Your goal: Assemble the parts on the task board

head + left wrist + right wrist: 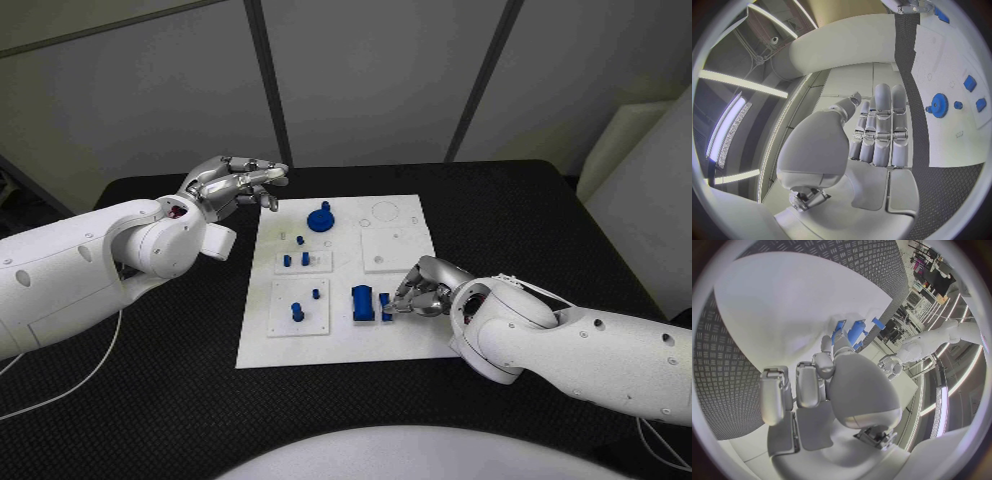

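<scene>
**Q:** Where does the task board lie, and what stands on it?

**A:** The task board [351,345] lies flat at the middle of the black table [173,400]. A blue gear [320,218] stands near its far edge, seen again in the left wrist view beside the board's border. Small blue pegs [296,260] stand in a narrow oblong plate at mid-board, and further pegs [299,311] in the plate nearer the robot. A blue block [364,303] stands upright just beside that nearer plate.

**Q:** What is the right hand doing?

**A:** The right hand [420,290] rests low over the board's right half, fingertips curled down on a small blue part [387,301] just beside the block (the right wrist view shows blue pieces directly at the fingertips). Whether the part is actually pinched or merely touched cannot be told.

**Q:** And the left hand?

**A:** The left hand [231,185] hovers above the table off the board's far-left corner, apart from the gear. Its fingers lie straight and side by side, holding nothing.
</scene>
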